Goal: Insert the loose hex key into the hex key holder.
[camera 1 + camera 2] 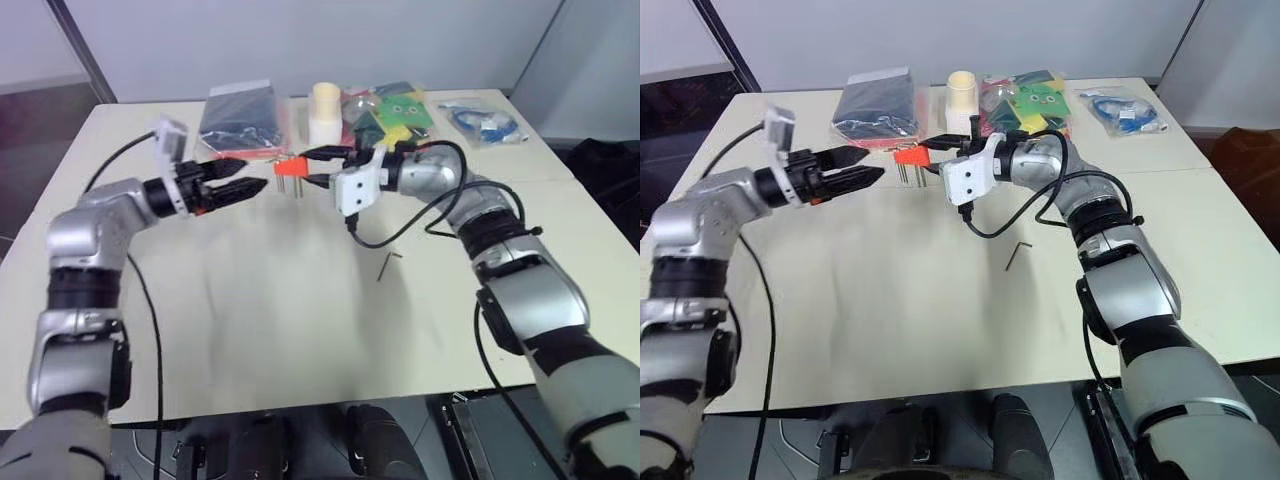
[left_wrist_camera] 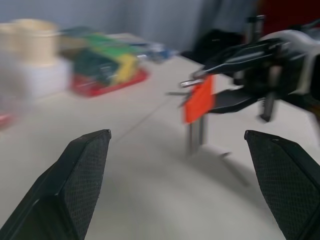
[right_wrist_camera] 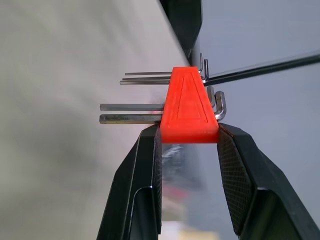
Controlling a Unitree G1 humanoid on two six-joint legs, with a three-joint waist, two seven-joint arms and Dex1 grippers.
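The right wrist view gives the closest look at the hex key holder (image 3: 189, 106): a smooth orange-red plastic wedge, narrower at one end, with a raised triangular outline on its face and several thin grey steel keys running through it, their bent ends bunched on one side. The right gripper (image 3: 189, 137) has its jaws closed partway onto the wedge's broad end, the dimpled black pads pressing both flanks. The left eye view sets this in place: the holder (image 1: 291, 167) hangs above the pale matte table (image 1: 250, 320) in the upper middle of the frame, its keys pointing down. It also shows the loose hex key (image 1: 389, 265), a thin dark L-shaped rod lying flat on the table right of centre, well apart from both grippers. The left gripper (image 1: 243, 176) sits just left of the holder, jaws spread wide and holding nothing. The left wrist view shows its two textured fingers (image 2: 80, 185) far apart, with the holder (image 2: 199, 99) beyond them. Along the far edge sit a dark bag (image 1: 240, 110), a cream cup (image 1: 325, 110) and coloured packets (image 1: 395, 108).
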